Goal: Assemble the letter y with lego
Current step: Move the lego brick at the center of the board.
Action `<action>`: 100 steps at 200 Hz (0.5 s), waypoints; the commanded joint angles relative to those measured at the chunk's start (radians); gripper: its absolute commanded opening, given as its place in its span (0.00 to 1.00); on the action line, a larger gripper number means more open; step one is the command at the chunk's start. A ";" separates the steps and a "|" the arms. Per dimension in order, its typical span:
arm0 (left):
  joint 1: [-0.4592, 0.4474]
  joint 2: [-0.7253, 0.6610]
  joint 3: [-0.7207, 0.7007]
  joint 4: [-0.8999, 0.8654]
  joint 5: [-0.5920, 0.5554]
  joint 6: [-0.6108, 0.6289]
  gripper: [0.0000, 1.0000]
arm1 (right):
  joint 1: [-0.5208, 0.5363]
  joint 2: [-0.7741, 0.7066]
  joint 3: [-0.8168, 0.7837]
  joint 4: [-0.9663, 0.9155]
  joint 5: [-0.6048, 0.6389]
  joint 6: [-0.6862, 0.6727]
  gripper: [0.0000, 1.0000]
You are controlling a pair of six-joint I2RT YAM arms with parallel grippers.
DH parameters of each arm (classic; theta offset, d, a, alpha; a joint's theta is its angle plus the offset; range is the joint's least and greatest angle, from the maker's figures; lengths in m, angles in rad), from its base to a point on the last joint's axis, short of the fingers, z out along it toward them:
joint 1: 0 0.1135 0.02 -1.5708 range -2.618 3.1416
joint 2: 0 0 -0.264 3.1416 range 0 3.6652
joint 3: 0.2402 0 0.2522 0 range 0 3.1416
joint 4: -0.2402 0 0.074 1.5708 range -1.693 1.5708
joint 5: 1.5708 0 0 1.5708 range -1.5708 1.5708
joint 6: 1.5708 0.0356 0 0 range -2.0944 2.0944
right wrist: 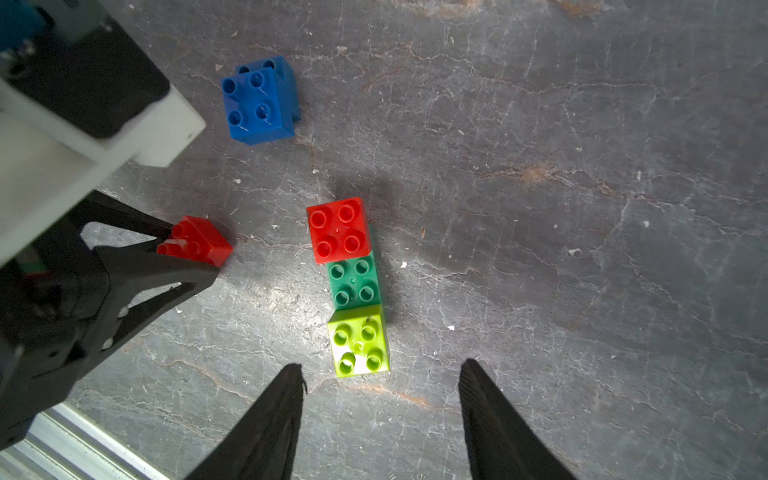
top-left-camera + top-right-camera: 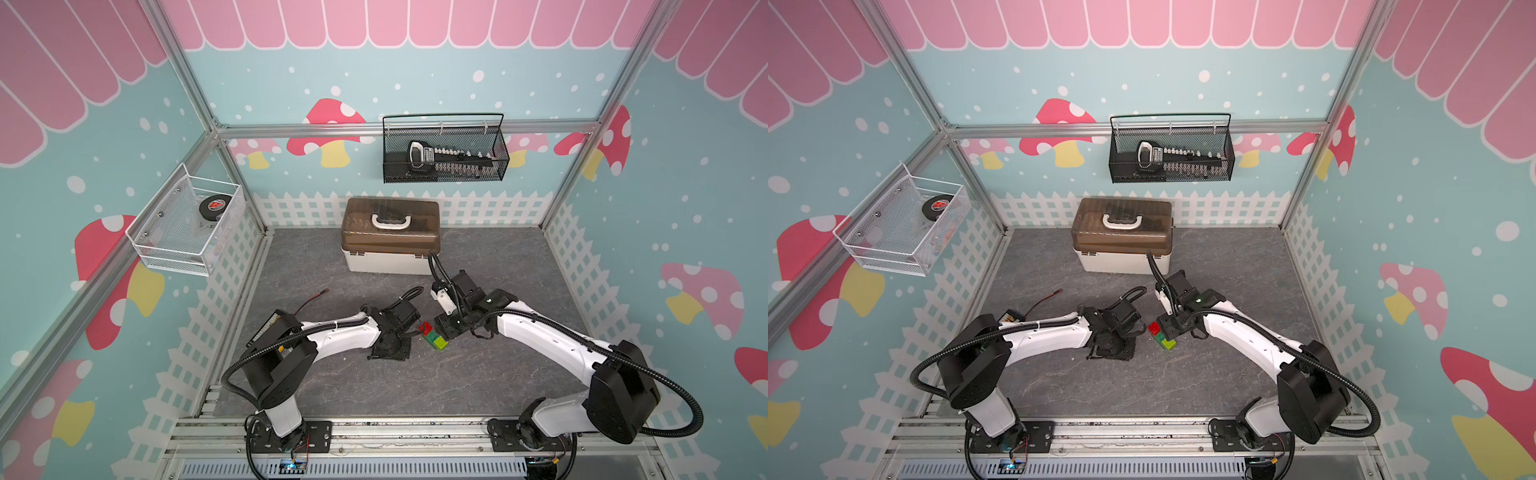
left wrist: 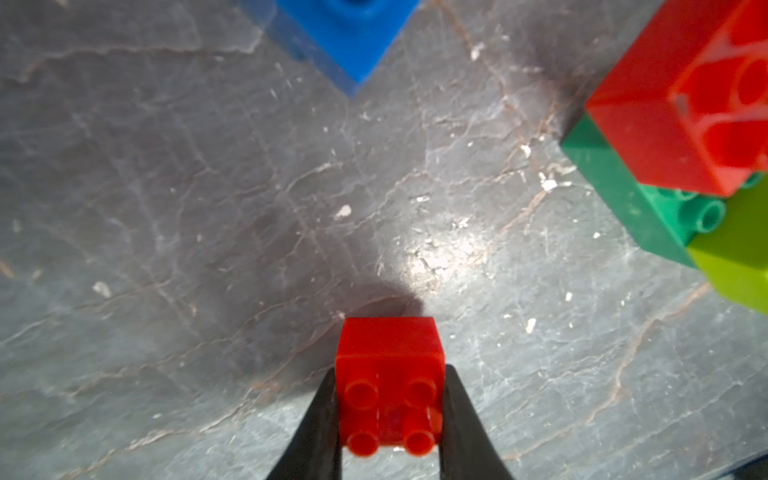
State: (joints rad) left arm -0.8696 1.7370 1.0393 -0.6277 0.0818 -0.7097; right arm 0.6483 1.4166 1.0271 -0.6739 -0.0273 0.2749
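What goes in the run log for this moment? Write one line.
left pincer: shut on loose red brick | right pincer: open near lime brick | blue bricks: not yet attached

Markings on the black disc (image 2: pixel 212 206) and basket tool (image 2: pixel 419 156) are unreadable.

I am two arms, the left arm (image 2: pixel 345 338) and the right arm (image 2: pixel 540 338), each of smooth white shells between bulky black joint housings (image 2: pixel 623 390); ribbed black cable hose (image 2: pixel 332 324) trails along each; my black base plates (image 2: pixel 318 434) show small bolts; a small lit dot (image 2: pixel 1199 297) glows near my right wrist; my left gripper (image 3: pixel 389 369) and right gripper (image 1: pixel 382 365) end in matte black tapered fingers (image 1: pixel 282 415), the left ones pierced with triangular cut-outs.
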 commanded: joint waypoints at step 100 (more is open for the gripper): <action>0.014 -0.283 -0.129 0.009 -0.095 -0.020 0.51 | 0.012 0.169 -0.010 0.060 -0.100 -0.034 0.63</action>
State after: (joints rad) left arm -0.8688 1.5162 0.9527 -0.6296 0.0402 -0.7040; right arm 0.6498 1.5494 1.0267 -0.6247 -0.1032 0.2634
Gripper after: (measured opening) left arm 0.508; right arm 0.633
